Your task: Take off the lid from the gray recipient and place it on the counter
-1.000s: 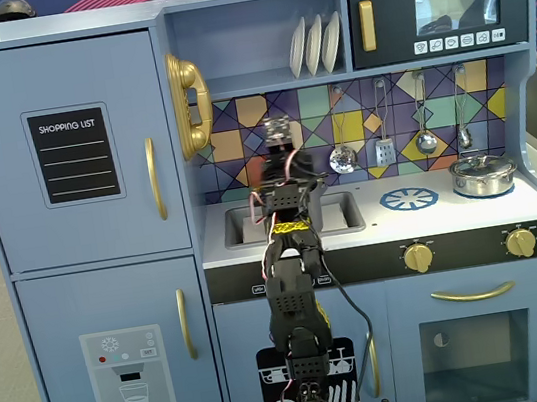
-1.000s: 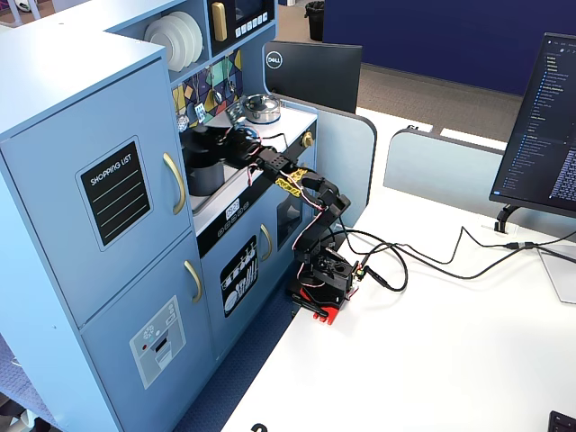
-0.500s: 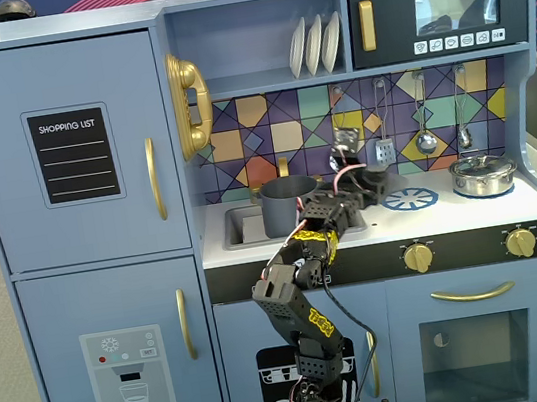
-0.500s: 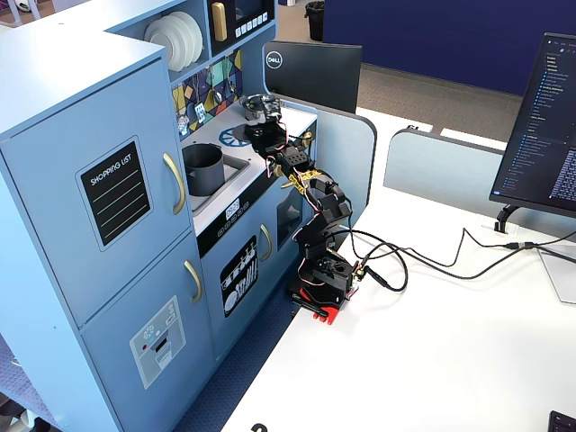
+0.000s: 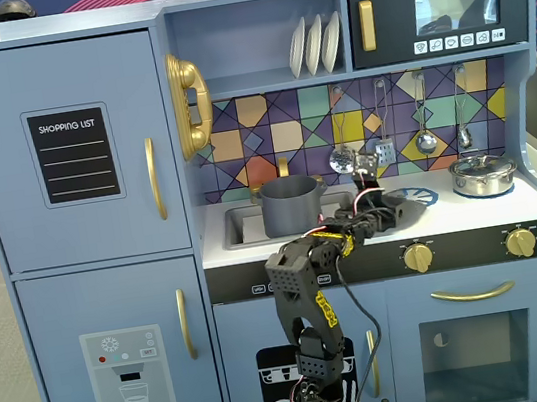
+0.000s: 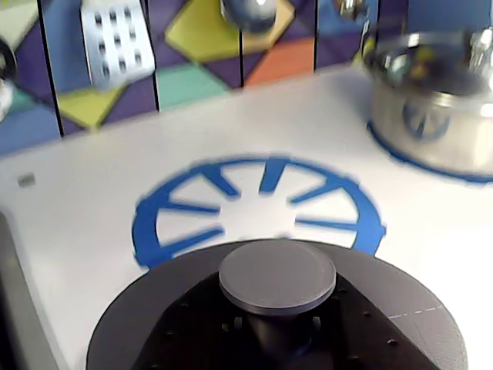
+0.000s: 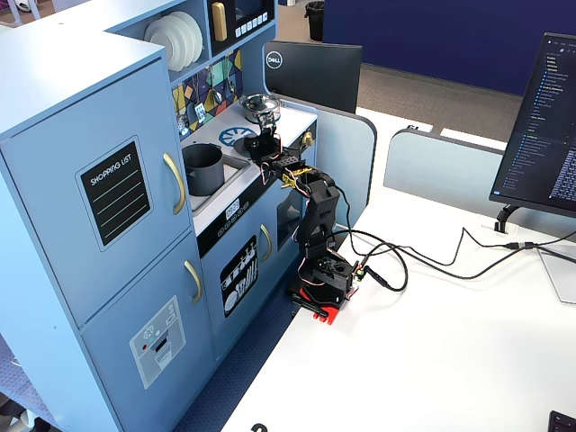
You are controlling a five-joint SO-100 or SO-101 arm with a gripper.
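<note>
The dark gray lid [image 6: 146,324] fills the bottom of the wrist view, its round centre knob [image 6: 277,276] facing up. My gripper [image 6: 277,335] is shut on the stem under the knob. The lid is low over the white counter [image 6: 85,208], at the near edge of the blue burner print [image 6: 254,204]; I cannot tell whether it touches. In a fixed view my gripper [image 5: 391,205] and the lid [image 5: 407,206] are to the right of the gray recipient [image 5: 290,206], which stands open in the sink. The recipient also shows in the other fixed view [image 7: 204,168].
A shiny silver pot [image 6: 435,108] with its own lid stands at the counter's right back, also in a fixed view [image 5: 484,174]. Utensils [image 5: 382,149] hang on the tiled back wall. The recessed sink [image 5: 237,228] is left of the burner print.
</note>
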